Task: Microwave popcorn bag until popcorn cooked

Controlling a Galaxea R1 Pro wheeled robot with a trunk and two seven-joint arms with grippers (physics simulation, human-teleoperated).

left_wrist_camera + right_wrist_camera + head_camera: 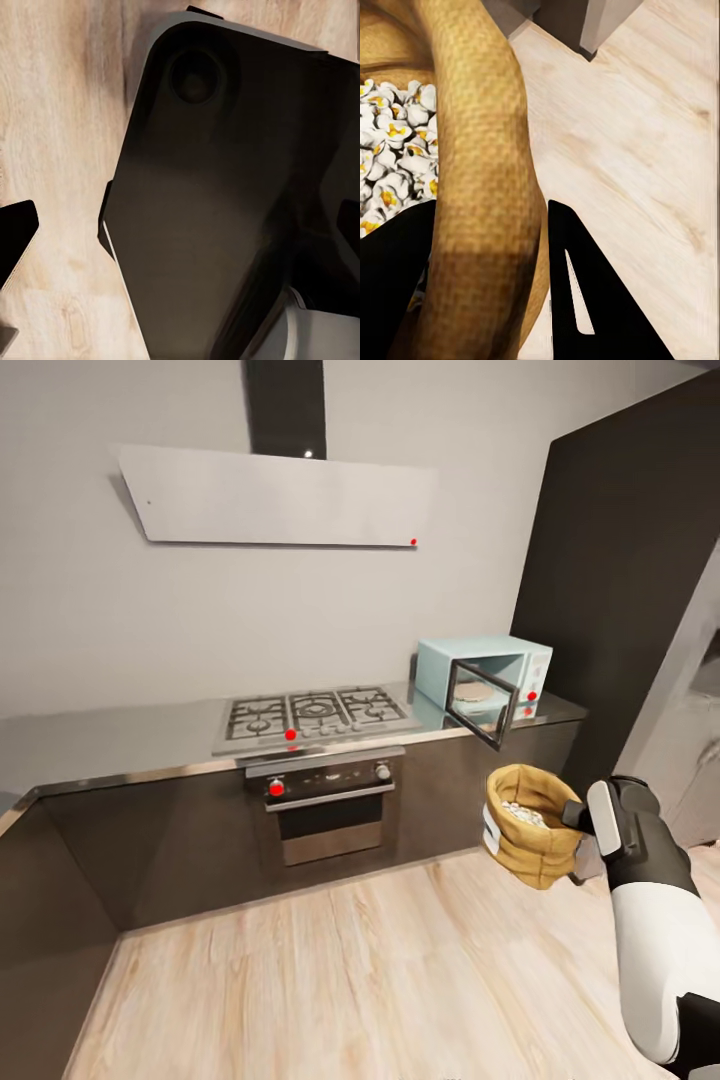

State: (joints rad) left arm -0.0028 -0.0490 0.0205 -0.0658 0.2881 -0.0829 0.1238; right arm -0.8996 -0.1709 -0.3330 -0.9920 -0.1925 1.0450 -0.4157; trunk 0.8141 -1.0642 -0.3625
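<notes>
Above the wooden floor [330, 980], my right gripper [575, 830] is clamped on the popcorn bag's [530, 830] rim, popcorn [522, 814] inside, short of the open microwave [485, 680] on the counter [120, 745].

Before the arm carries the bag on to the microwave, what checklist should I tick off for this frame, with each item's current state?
1. Bag held: the right gripper pinches the rolled rim of the popcorn bag, one of its fingers outside the rim. Ok.
2. Bag upright, mouth up. Ok.
3. Popcorn inside the bag, none seen spilled on the floor. Ok.
4. Microwave door open. Ok.
5. Within reach: the bag hangs over the floor, short of the countertop. Not ok yet.
6. Left gripper state. Open and empty.
</notes>
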